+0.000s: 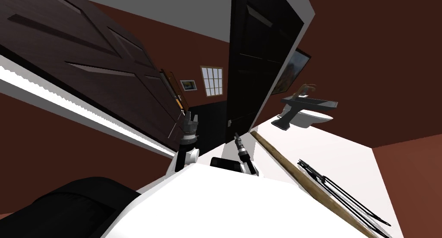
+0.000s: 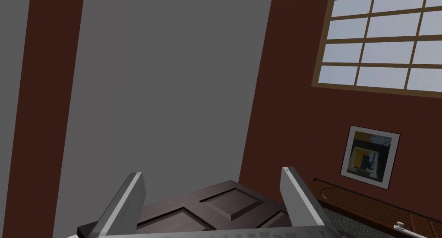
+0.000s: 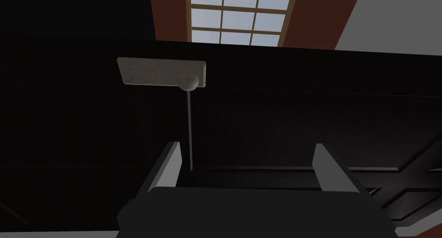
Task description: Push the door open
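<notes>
Door (image 1: 259, 54), almost black and panelled, is met straight ahead of the right gripper (image 3: 247, 145), and its dark face is spread across nearly everything beyond the fingers. The right gripper's two fingers are held wide apart, with nothing between them. A pale handle plate (image 3: 162, 71) is fixed on the door farther out from the gripper. A thin lever (image 3: 189, 127) is run from the plate back toward the gripper, its end lying just beside one finger; whether they touch cannot be told. Past the door's far edge a window (image 3: 241, 15) is seen. The left gripper (image 2: 211, 171) is held near the right one, its fingers likewise spread apart and empty. A brown panelled door (image 2: 224, 203) is seen close below its fingers.
</notes>
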{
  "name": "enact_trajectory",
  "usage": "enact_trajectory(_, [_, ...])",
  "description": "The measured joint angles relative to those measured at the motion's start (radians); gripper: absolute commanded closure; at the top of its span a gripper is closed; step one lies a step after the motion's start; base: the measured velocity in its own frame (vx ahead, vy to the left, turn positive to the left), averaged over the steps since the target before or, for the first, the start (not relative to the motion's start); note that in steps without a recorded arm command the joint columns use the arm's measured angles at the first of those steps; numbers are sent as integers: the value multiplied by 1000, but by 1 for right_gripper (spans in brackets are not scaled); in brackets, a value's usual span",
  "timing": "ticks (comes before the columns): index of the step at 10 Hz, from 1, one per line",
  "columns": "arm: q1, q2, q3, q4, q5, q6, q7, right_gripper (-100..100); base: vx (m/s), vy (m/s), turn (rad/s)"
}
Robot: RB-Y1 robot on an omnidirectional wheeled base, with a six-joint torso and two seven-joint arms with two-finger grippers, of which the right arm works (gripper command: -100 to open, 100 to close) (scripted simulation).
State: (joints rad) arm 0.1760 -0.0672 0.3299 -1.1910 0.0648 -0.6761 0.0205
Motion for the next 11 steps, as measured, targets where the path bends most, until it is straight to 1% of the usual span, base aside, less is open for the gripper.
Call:
enact_trajectory(2, [-7, 5, 10, 27, 1, -4, -1, -100, 77, -91, 59])
enact_trajectory(3, [-15, 9, 13, 46, 1, -8, -1, -100, 99, -106, 99])
enact_trajectory(4, [-16, 15, 21, 59, 3, -10, 0, -100, 88, -88, 76])
enact_trajectory(6, [-33, 26, 31, 102, 4, -17, -1, -100, 96, -106, 85])
enact_trajectory(7, [-33, 29, 37, 108, 5, -15, -2, -100, 91, -92, 37])
enact_trajectory(11, [-48, 49, 57, 169, 8, -31, -2, -100, 85, -92, 69])
